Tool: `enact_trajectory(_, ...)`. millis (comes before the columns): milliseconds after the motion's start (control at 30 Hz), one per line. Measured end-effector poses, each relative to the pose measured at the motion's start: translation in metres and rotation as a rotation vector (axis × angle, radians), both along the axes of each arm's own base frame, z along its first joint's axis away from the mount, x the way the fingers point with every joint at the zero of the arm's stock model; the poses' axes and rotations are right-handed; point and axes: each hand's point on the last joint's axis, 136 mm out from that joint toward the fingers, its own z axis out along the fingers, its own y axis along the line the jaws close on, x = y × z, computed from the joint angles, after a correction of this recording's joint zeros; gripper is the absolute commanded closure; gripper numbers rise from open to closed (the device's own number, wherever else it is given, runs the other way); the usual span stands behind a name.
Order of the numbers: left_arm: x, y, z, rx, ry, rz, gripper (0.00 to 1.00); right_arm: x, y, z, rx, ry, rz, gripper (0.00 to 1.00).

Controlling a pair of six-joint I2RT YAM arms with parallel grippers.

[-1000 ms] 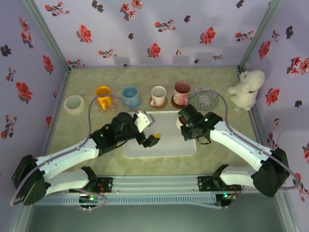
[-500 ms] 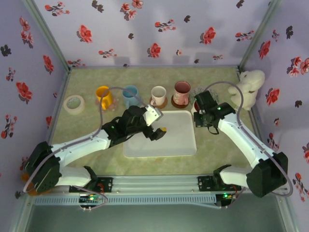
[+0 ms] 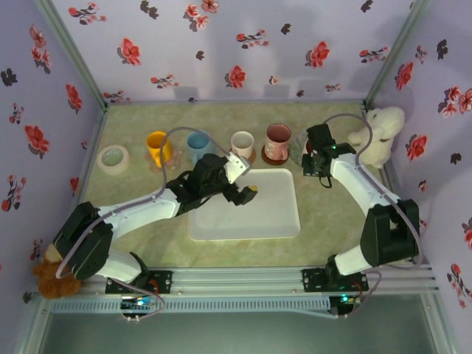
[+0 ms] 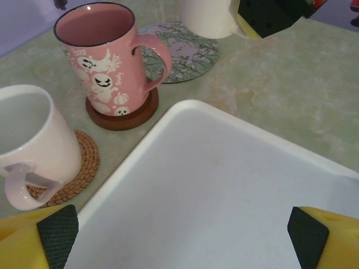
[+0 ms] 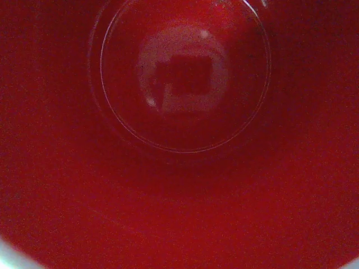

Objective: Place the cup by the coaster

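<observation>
While upright, cup (image 4: 205, 17) mouth skyward.

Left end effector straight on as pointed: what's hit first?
Probably the white tray: the open left end effector tilts down over it. On a flatter line, the pink ghost mug beyond; depth unclear.

We find the tray (image 3: 251, 210) mid-counter (image 3: 125, 125), toward the front edge. Behind it stand, left to right, the first mug (image 3: 157, 146), second mug (image 3: 198, 145), third mug (image 3: 242, 144) and fourth mug (image 3: 278, 140). A tape roll (image 3: 113, 157) lies by the left edge, and a toy (image 3: 377, 133) sits in the back right corner. The coaster (image 4: 179, 53) lies right of the fourth mug, with the cup (image 4: 205, 17) at its right side, in the right hand (image 3: 310, 162).
</observation>
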Motion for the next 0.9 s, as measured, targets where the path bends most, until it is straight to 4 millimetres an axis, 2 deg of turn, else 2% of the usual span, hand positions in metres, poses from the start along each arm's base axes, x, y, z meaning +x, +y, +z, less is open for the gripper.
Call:
enact_trajectory(200,0.021,-0.004,-0.002,-0.017,0.012,0.01,0.01,0.042,0.001,-0.017,0.006,-0.017,-0.022,1.0)
enact_trajectory(433,0.031,-0.015,-0.006,-0.03,0.026,-0.012,0.01,0.073,-0.009,-0.037,-0.002,-0.009,-0.045,1.0)
enact_trajectory(633,0.037,-0.015,-0.007,-0.041,0.037,-0.02,0.01,0.089,-0.016,-0.054,0.01,0.02,-0.065,1.0)
enact_trajectory(900,0.039,-0.015,-0.008,-0.052,0.045,-0.032,0.01,0.096,-0.018,-0.074,0.008,0.058,-0.071,1.0)
